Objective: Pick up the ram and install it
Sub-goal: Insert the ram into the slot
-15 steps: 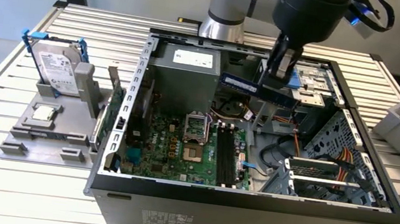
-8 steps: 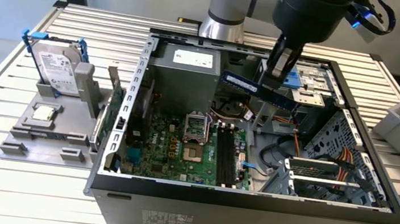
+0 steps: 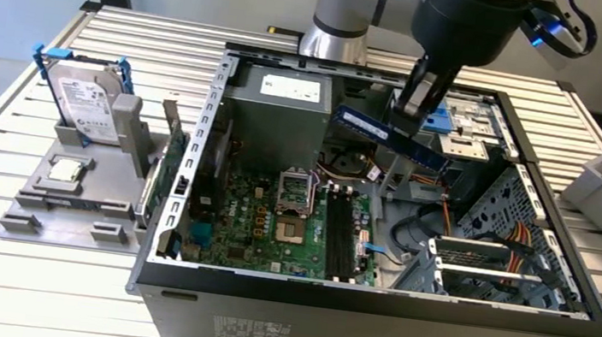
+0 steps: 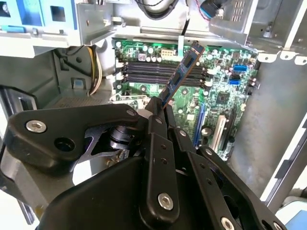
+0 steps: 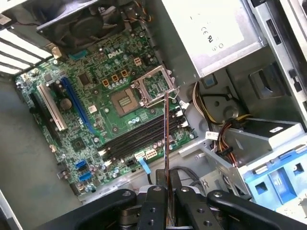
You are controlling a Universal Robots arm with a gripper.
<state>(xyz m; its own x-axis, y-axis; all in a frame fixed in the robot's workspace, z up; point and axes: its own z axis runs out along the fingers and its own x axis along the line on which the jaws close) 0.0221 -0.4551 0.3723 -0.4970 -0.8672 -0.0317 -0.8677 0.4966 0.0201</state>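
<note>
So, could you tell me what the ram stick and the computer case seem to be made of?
The ram, shut in the gripper above the case, looks like dark-blue circuit board with a matte finish: thin, rigid, flat. The case looks like sheet metal: bare grey punched panels inside, dark coated outside.

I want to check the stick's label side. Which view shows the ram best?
The exterior view: the ram shows its broad blue face there, tilted, held by the pincer above the open computer case. The second wrist view shows it obliquely, over the motherboard. The first wrist view shows a thin edge.
</note>
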